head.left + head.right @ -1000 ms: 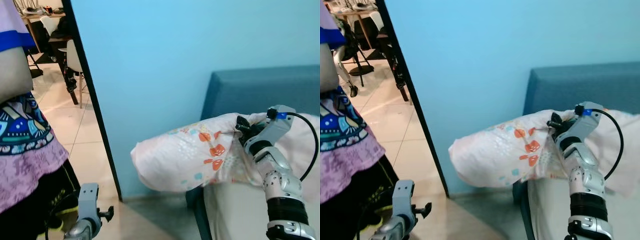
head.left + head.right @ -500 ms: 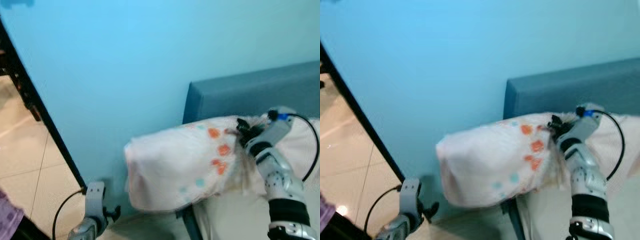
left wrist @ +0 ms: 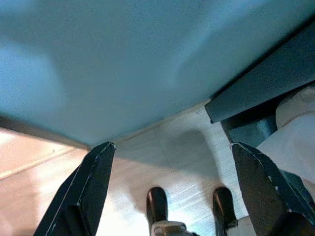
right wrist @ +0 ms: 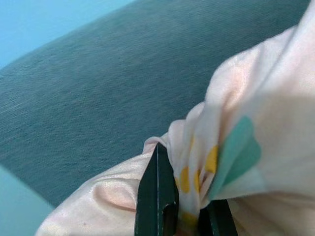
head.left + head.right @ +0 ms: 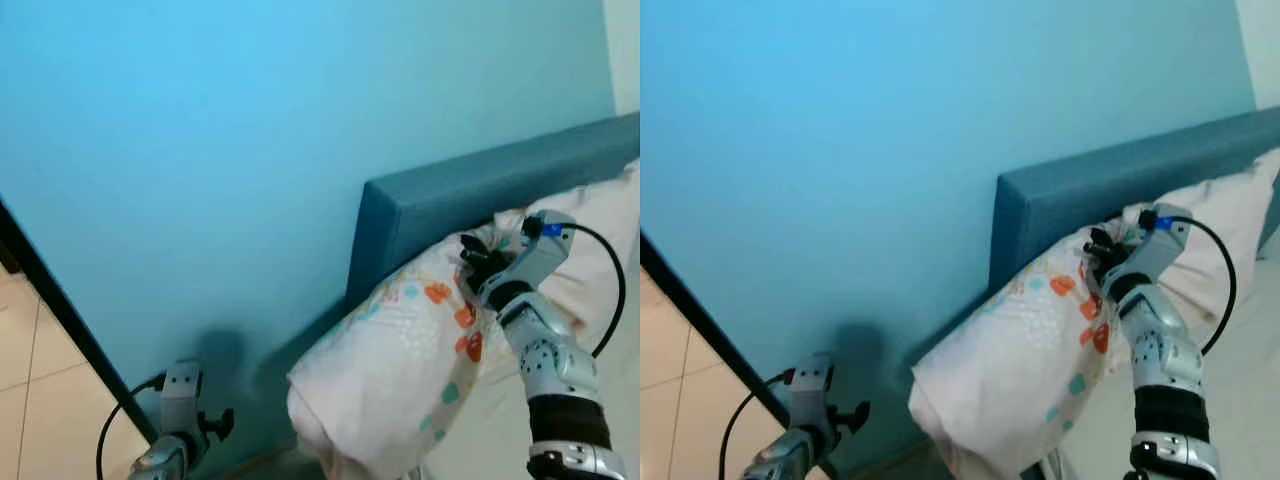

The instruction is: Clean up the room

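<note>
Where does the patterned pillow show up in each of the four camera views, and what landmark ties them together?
Left eye view: the pillow lies lower centre-right, pinched by the right gripper.
Right eye view: lower centre, same pose.
Left wrist view: only a pale edge that may be the pillow shows beyond the right finger.
Right wrist view: bunched fabric fills the right side.
Shared landmark: the blue-green headboard, also.

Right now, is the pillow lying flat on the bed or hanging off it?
Hanging off. The floral pillow droops past the bed's edge beside the headboard, pinched at its top by the right gripper.
</note>
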You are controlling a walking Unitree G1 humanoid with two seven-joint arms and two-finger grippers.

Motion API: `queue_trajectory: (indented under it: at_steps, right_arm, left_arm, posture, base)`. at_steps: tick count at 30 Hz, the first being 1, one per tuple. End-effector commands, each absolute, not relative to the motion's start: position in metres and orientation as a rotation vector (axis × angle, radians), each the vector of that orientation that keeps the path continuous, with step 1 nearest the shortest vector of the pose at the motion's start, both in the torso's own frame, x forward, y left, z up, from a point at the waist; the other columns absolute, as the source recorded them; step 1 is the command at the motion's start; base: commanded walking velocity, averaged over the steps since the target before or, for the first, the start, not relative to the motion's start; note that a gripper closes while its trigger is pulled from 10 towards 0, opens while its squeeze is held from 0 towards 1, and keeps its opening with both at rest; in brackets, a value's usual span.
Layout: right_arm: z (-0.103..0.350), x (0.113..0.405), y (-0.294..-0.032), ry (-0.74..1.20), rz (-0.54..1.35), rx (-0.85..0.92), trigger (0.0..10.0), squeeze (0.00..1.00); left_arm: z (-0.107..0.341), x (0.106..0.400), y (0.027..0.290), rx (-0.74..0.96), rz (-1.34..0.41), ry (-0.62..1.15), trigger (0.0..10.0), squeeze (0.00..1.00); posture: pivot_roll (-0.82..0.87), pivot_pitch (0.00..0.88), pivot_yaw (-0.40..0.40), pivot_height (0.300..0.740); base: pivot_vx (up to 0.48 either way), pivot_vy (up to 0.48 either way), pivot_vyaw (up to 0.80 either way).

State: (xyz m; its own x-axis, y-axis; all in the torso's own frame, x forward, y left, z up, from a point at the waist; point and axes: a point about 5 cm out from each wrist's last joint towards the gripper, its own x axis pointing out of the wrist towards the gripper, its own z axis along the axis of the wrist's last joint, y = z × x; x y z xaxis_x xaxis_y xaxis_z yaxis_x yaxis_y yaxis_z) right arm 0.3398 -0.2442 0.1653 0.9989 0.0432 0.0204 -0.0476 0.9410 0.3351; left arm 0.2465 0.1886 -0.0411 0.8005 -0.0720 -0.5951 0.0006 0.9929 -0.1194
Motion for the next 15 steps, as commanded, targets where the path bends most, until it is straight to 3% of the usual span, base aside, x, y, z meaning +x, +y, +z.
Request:
queue_trajectory:
  at_steps: [1,7,15]
  right_arm:
    - [0.1875,0.3436,-0.2418,-0.096,0.074,0.316,10.0,0.00]
    - [0.1859,0.3436,-0.2432,-0.088,0.063,0.301,10.0,0.00]
    - [0.1834,0.3435,-0.2452,-0.080,0.039,0.285,10.0,0.00]
  left_arm:
    - [-0.0466,0.2399,0.1874,-0.127,-0.038,0.676,10.0,0.00]
    - [-0.0466,0.2398,0.1884,-0.123,-0.036,0.676,10.0,0.00]
    - [-0.0446,0.2420,0.1906,-0.132,-0.021,0.662,10.0,0.00]
  posture:
    - [-0.05,0.000,-0.018,0.740]
    - [-0.05,0.000,-0.015,0.740]
    - [-0.04,0.000,-0.016,0.740]
  base:
    - [0.000,-0.454,0.00]
    - [0.000,-0.442,0.00]
    - [0.000,0.000,0.00]
